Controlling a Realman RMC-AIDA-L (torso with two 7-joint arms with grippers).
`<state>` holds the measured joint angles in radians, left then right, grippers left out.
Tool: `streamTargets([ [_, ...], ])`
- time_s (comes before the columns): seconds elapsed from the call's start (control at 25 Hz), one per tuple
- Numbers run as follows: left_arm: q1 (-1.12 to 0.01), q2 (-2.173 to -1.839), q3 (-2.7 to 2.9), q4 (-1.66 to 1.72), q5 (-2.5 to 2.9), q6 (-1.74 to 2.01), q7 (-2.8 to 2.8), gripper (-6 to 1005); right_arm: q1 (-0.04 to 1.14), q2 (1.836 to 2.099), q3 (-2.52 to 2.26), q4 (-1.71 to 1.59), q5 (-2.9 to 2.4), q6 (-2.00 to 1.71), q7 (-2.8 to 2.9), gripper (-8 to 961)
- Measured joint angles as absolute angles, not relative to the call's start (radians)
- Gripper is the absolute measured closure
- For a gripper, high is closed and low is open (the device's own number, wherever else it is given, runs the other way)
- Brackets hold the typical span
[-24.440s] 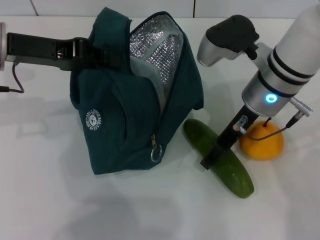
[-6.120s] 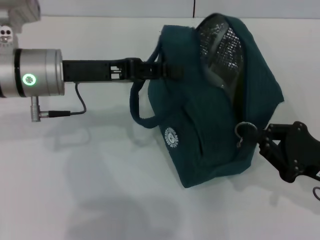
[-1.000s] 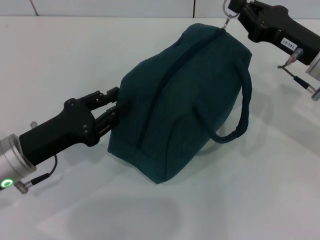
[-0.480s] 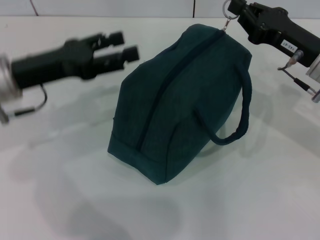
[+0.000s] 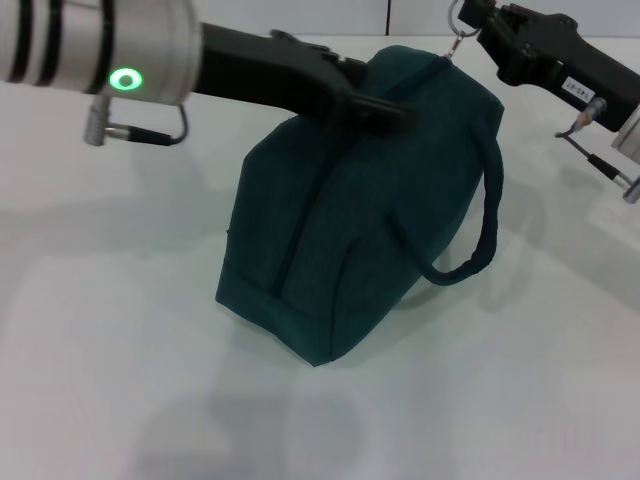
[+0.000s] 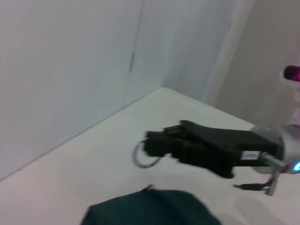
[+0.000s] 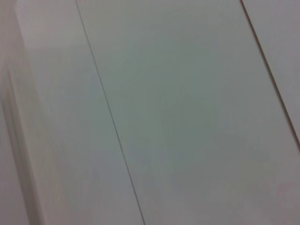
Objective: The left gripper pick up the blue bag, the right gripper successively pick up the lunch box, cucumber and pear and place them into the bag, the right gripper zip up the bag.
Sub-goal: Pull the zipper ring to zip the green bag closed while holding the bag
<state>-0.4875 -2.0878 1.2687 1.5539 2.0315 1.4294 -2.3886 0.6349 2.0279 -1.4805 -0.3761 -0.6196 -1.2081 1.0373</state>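
Observation:
The blue bag (image 5: 350,230) lies on the white table with its zipper run shut along the top, and one loop handle (image 5: 487,225) hangs off its right side. My right gripper (image 5: 475,22) is at the bag's far end, shut on the ring zipper pull (image 5: 456,15). The left wrist view shows the same right gripper (image 6: 152,140) with the ring zipper pull (image 6: 143,157) at its tips, above the blue bag (image 6: 154,208). My left gripper (image 5: 385,105) reaches in from the upper left and hangs over the bag's top. The lunch box, cucumber and pear are hidden.
Bare white table (image 5: 120,330) surrounds the bag, and a wall stands behind its far edge. The right wrist view shows only pale panels with seams. A cable and plug (image 5: 600,165) hang from the right arm.
My left arm left the bag's near-left end, swung up and to the far left, then came across over the bag's top. The right gripper stayed on the ring pull.

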Motion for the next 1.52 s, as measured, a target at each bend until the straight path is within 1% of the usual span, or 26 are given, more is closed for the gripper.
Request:
streamTargets([
  [0.24, -0.516, -2.088, 1.374, 1.602, 2.098, 1.396, -2.499, 204, 0.635, 2.028, -1.481, -0.376, -0.62, -1.207, 1.037, 939],
  [0.64, -0.518, -2.087, 1.412, 1.584, 2.205, 1.329, -2.577, 205, 0.635, 2.028, -1.49, -0.376, -0.62, -1.208, 1.037, 939],
  [0.96, -0.512, -2.087, 1.412, 1.58, 2.2, 1.319, -2.544, 597, 0.636, 2.028, -1.491, -0.376, -0.62, -1.207, 1.037, 939],
  [1.4, -0.519, -2.088, 1.414, 1.574, 2.2, 1.318, -2.536, 831, 0.633, 2.028, -1.489, -0.376, -0.62, -1.207, 1.038, 939],
  [1.52, -0.516, -2.088, 1.414, 1.577, 2.199, 1.317, -2.535, 871, 0.629, 2.028, -1.487, -0.368, -0.606, -1.198, 1.039, 939],
])
